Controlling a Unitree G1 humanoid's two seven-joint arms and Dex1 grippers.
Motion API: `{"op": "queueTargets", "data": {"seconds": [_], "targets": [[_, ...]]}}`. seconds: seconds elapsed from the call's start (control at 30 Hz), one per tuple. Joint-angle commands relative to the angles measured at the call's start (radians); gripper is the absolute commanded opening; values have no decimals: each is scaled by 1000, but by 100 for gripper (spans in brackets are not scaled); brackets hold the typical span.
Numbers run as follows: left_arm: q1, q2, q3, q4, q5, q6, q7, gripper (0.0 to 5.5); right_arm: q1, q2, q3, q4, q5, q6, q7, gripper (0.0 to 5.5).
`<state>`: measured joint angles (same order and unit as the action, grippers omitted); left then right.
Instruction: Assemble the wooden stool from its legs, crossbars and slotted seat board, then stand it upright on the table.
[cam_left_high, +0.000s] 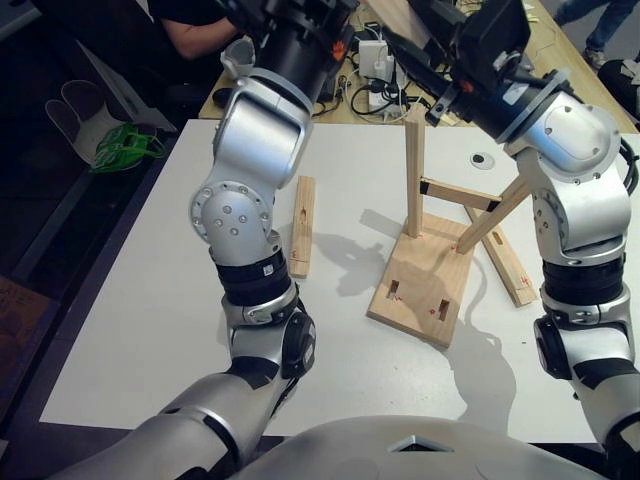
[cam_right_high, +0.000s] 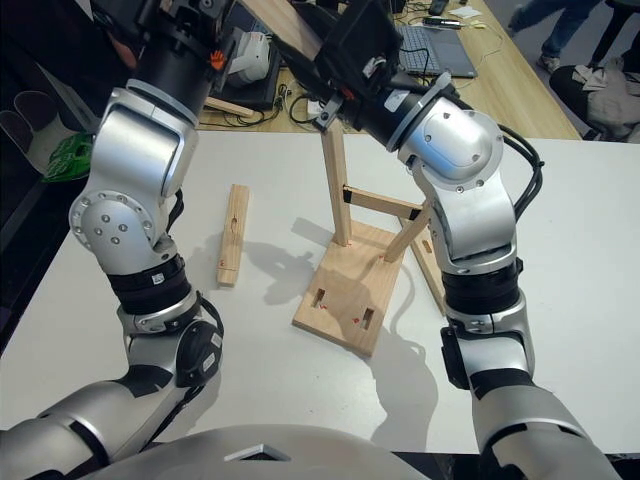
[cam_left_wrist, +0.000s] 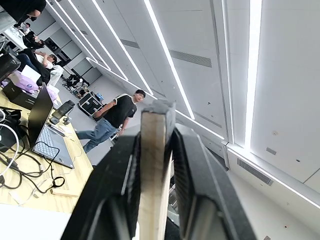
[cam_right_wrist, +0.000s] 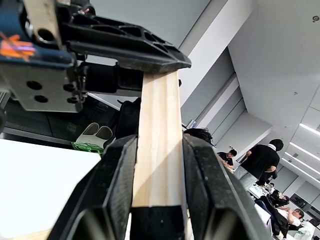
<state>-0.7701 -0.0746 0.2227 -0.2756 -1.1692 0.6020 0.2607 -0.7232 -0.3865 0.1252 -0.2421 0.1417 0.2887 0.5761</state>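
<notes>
White table (cam_left_high: 130, 300) carries the seat board (cam_left_high: 425, 285), lying flat, with an upright leg (cam_left_high: 414, 180) and a slanted leg (cam_left_high: 492, 215) joined by a crossbar (cam_left_high: 458, 193). We see the right gripper (cam_right_wrist: 159, 140) clamped on a wooden piece in the air, and the left gripper (cam_left_wrist: 154, 132) clamped on a wooden piece (cam_left_wrist: 151, 160). We judge the parts light, stiff and smooth, so grip legs low, near the joint.

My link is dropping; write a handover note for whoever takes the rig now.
Left gripper: shut on a wooden piece. Right gripper: shut on a wooden piece too.
Seat board lies flat on the table; a second leg leans beside, joined by a crossbar.
Done: two legs at the board's far end.
To do: two near slots empty; a loose wooden piece left of the board, another right; stool not upright.
</notes>
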Motion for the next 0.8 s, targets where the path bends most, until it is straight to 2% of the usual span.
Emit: {"op": "queueTargets", "data": {"seconds": [0.03, 0.17, 0.37, 0.6, 0.63, 0.8], "targets": [[29, 38, -21, -2, -18, 52, -20, 71, 15, -37, 0, -20, 4, 7, 42, 127], [88, 95, -45, -15, -48, 125, -80, 59, 8, -69, -21, 6, 6, -8, 66, 127], [156, 126, -62, -30, -59, 139, -140, 52, -6, -91, -41, 71, -31, -47, 62, 127], [145, 163, -49, -31, -96, 146, -126, 52, -21, -88, -58, 128, -74, -88, 18, 127], [142, 163, -47, -22, -83, 136, -122, 52, -18, -88, -57, 125, -71, -84, 21, 168], [91, 135, 7, 7, -23, 32, -57, 41, 53, -147, -26, 99, -102, -71, 88, 256]]}}
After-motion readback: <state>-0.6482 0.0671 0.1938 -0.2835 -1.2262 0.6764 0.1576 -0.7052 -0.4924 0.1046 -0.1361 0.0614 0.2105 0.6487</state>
